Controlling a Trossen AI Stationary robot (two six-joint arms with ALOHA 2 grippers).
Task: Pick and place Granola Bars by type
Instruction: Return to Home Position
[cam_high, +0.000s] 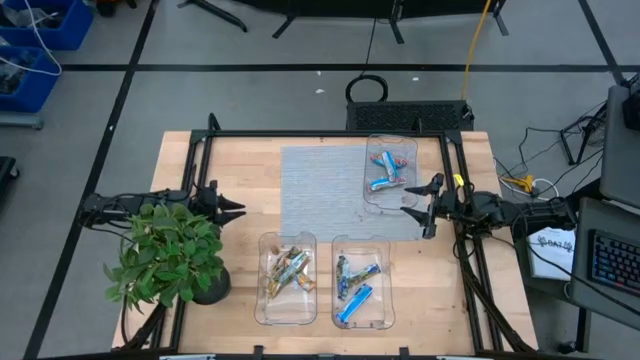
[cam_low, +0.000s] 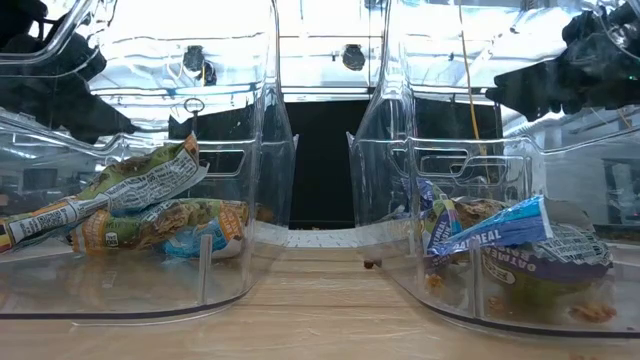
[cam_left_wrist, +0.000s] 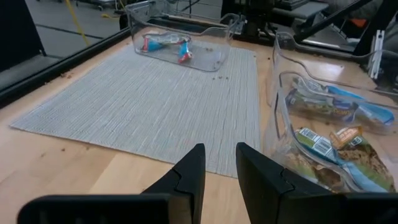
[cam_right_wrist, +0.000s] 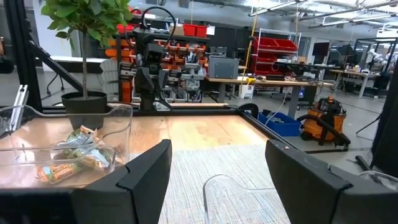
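Observation:
Granola bars lie in three clear trays. Blue and red bars (cam_high: 388, 171) rest in the far tray (cam_high: 371, 196) on the grey mat (cam_high: 320, 190). Tan-gold bars (cam_high: 288, 270) fill the near left tray (cam_high: 262, 300), and mostly blue bars (cam_high: 355, 287) lie in the near right tray (cam_high: 386, 310). My left gripper (cam_high: 240, 208) hovers at the mat's left edge, its fingers (cam_left_wrist: 193, 168) a narrow gap apart with nothing between them. My right gripper (cam_high: 418, 198) hangs at the mat's right edge beside the far tray, wide open (cam_right_wrist: 217, 146) and empty.
A potted plant (cam_high: 165, 255) stands at the table's near left corner, just under the left arm. A black frame (cam_high: 320, 135) borders the table's far edge and sides. Bare mat lies between the two grippers. Small crumbs (cam_low: 371, 263) dot the wood between the near trays.

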